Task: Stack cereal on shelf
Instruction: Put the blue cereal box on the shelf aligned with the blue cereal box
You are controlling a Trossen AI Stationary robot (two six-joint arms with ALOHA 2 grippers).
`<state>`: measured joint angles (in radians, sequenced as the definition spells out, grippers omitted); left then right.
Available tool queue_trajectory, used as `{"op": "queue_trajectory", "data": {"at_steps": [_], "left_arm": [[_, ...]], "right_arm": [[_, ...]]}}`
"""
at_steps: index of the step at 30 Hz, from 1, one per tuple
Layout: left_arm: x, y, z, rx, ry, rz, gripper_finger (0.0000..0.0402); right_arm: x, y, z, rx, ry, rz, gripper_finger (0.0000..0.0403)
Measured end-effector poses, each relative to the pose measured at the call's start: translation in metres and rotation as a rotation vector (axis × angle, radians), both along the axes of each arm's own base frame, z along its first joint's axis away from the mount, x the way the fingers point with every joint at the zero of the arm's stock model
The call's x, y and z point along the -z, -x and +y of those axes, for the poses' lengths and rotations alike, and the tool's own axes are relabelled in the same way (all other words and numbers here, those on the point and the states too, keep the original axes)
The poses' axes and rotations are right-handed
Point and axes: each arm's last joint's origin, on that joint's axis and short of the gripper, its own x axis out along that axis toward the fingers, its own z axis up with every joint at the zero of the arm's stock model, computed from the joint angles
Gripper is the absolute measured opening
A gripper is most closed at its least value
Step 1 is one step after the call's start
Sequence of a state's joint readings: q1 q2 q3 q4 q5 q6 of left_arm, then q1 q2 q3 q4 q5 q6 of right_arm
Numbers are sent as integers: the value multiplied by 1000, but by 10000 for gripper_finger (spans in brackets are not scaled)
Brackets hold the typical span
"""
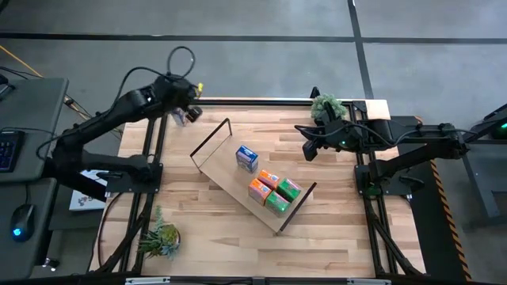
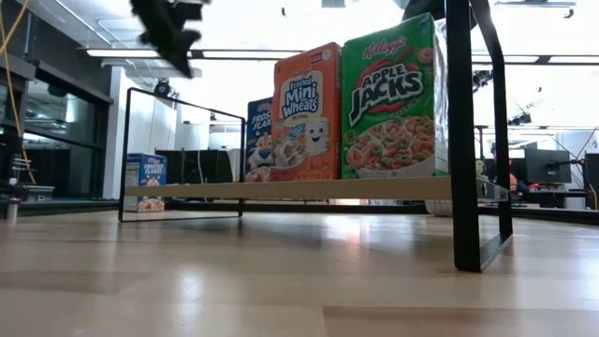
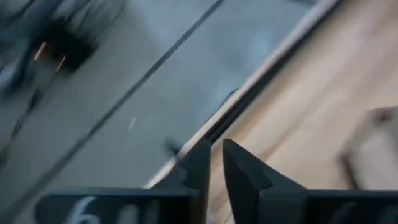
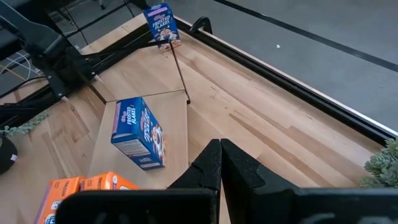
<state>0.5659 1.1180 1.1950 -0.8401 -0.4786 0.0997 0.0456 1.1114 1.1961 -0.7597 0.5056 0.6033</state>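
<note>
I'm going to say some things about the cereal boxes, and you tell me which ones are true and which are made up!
1. A blue box stands on the shelf, apart from the others. True.
2. The green box lies on the table, off the shelf. False: it is on the shelf, right beside the orange box.
3. A second blue box stands on the table, off the shelf. True.
4. The right tool is holding an orange box. False: it is shut on nothing and sits off the shelf, near the far plant.
</note>
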Motion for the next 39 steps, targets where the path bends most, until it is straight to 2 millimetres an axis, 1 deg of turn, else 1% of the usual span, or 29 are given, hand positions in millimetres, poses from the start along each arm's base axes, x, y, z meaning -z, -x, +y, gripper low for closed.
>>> {"op": "queue_trajectory", "data": {"at_steps": [3,5,7,9,13,15,17,19,22,27,31,34,39], "left_arm": [[22,21,16,-237,39,-26,74],[34,34,26,-361,68,-54,107],[42,44,34,-461,101,-88,143],[46,51,39,-516,125,-116,183],[46,47,44,-528,119,-158,256],[49,46,45,-545,137,-168,284],[50,44,47,-563,158,-202,302],[56,41,51,-576,188,-193,312],[64,36,57,-611,194,-168,316],[91,27,71,-713,269,-89,315],[109,25,82,-762,310,-27,316],[118,27,90,-803,327,-7,316],[124,27,98,-814,337,11,316]], "right_arm": [[0,0,0,0,0,0,0],[0,0,0,0,1,0,0],[0,0,0,-1,1,0,0],[0,0,0,0,1,1,0],[0,0,0,0,1,2,0],[0,0,0,0,1,1,0],[0,0,0,0,1,1,0],[0,0,0,1,1,1,0],[0,0,0,0,1,2,0],[0,0,0,0,1,2,0],[0,0,0,0,1,3,0],[0,0,0,0,1,5,0],[1,0,0,0,2,8,1]]}}
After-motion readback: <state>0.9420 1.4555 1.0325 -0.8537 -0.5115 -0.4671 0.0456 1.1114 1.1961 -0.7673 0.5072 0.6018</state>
